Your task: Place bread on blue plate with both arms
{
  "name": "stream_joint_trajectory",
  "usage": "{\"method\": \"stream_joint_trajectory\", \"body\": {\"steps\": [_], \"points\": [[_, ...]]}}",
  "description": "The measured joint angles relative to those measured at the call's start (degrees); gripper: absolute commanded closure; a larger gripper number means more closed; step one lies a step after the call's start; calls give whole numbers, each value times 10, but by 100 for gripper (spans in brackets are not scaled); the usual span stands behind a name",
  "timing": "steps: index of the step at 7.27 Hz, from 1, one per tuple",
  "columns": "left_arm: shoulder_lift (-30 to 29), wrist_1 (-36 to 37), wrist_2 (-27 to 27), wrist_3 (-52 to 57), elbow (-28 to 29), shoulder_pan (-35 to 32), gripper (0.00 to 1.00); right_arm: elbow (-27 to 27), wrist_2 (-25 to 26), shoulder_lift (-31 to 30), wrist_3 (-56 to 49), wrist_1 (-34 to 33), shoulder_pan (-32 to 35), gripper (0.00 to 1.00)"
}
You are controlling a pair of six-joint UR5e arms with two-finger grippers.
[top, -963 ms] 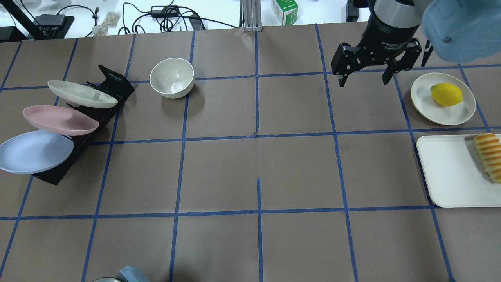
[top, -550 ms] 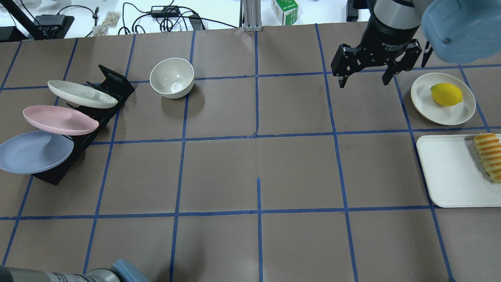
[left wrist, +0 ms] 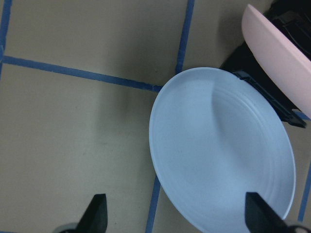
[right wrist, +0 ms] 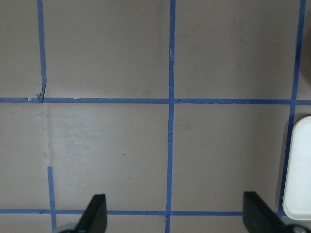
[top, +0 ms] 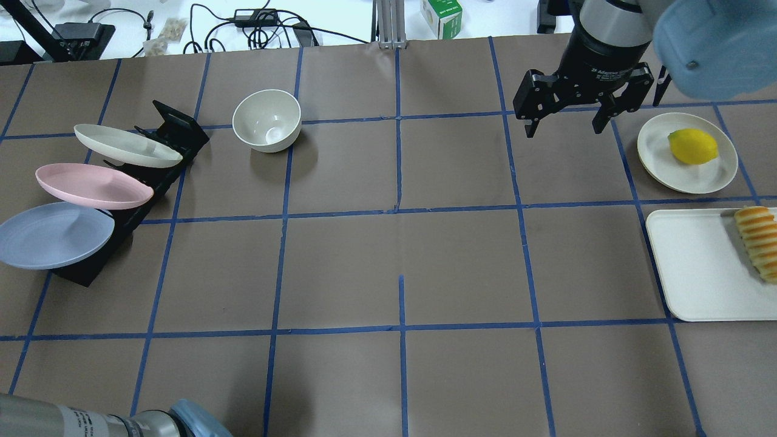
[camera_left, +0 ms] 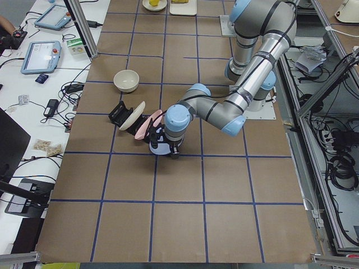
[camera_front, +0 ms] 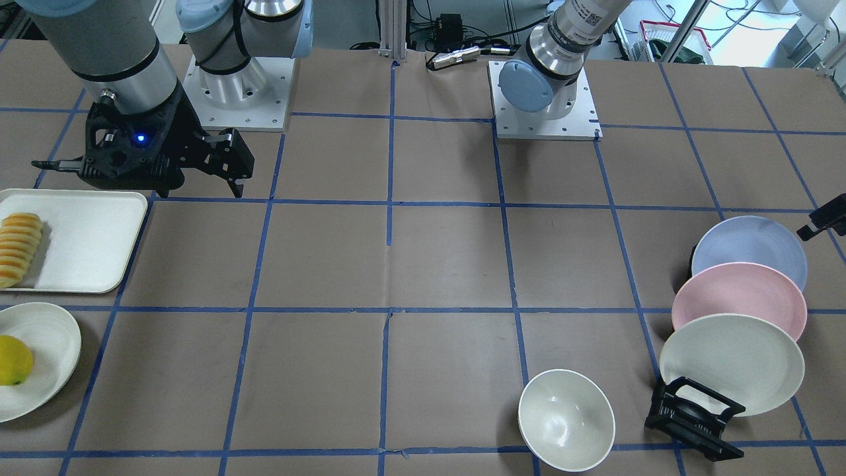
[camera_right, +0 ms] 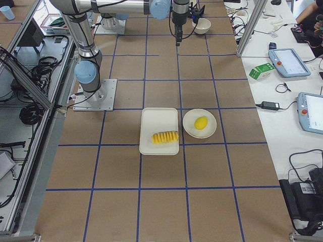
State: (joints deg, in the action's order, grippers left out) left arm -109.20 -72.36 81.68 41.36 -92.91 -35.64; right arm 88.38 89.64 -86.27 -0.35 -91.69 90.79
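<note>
We're hovering by the blue plate (left wrist: 223, 150).
Left gripper (left wrist: 177, 216) and right gripper (top: 563, 128) are gaping, empty; we're needing its rim centred.

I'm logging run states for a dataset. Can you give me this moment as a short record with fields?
bread: lying on the white tray, no gripper near it
blue plate: tilted in the black rack, next to the pink plate
left gripper: open, hovering by the blue plate
right gripper: open, above bare table, short of the tray
task progress: nothing picked up yet
</note>
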Motion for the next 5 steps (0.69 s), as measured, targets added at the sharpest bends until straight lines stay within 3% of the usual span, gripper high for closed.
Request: {"method": "stream_joint_trajectory", "body": {"steps": [2, 4, 5], "points": [[-24, 6, -19, -30, 0, 0, 0, 0, -1, 0, 0, 0, 0, 0], [-42, 7, -27, -62, 0, 0, 16, 0, -1, 0, 0, 0, 0, 0], [-48, 7, -27, -69, 0, 0, 33, 0, -1, 0, 0, 0, 0, 0]]}}
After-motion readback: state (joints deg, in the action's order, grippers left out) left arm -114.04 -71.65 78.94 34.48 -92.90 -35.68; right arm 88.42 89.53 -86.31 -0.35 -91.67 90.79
